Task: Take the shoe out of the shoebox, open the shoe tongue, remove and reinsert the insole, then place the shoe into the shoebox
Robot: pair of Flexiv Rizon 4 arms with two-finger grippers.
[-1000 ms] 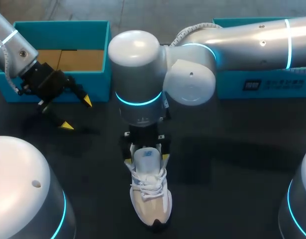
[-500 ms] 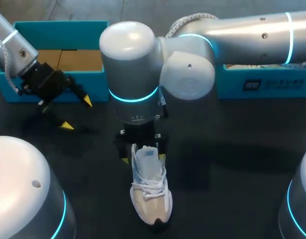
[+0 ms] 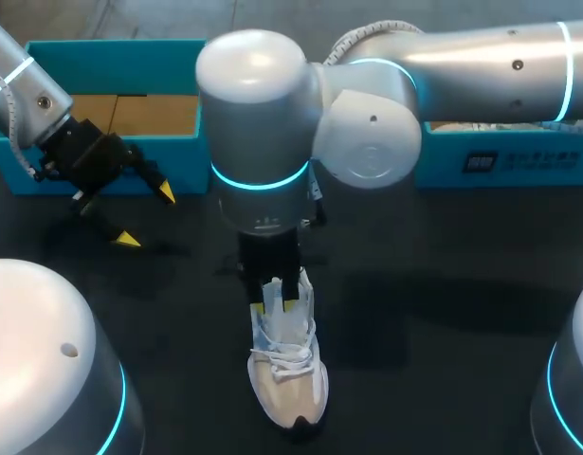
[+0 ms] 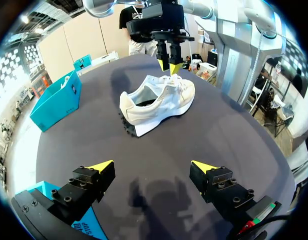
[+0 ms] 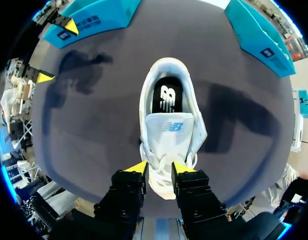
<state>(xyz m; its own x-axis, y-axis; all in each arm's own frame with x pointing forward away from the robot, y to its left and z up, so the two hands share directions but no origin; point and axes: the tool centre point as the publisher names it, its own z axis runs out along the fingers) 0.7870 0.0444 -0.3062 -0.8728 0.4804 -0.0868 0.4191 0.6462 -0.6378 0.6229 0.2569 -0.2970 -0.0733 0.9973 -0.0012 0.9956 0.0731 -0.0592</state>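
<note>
Shoe (image 3: pixel 286 379), white-and-cream lace-up trainer: out of its box, upright at the middle of the dark table (image 3: pixel 443 360), toe toward the robot. Step judged in hand: opening the white padded tongue (image 5: pixel 169 129), which stands ahead of the black insole (image 5: pixel 167 97). Right gripper (image 3: pixel 275 305) sits directly over the tongue; whether it has hold cannot be told. Advice: take the tongue's top edge only, draw it toeward, spare the white laces (image 3: pixel 283 355).

Around: open teal cardboard shoebox (image 3: pixel 111 49), far left; second teal box (image 3: pixel 500 161), far right. Left gripper (image 3: pixel 147 216), spread wide and empty, just before the shoebox, well apart from the shoe. No obstruction judged.
</note>
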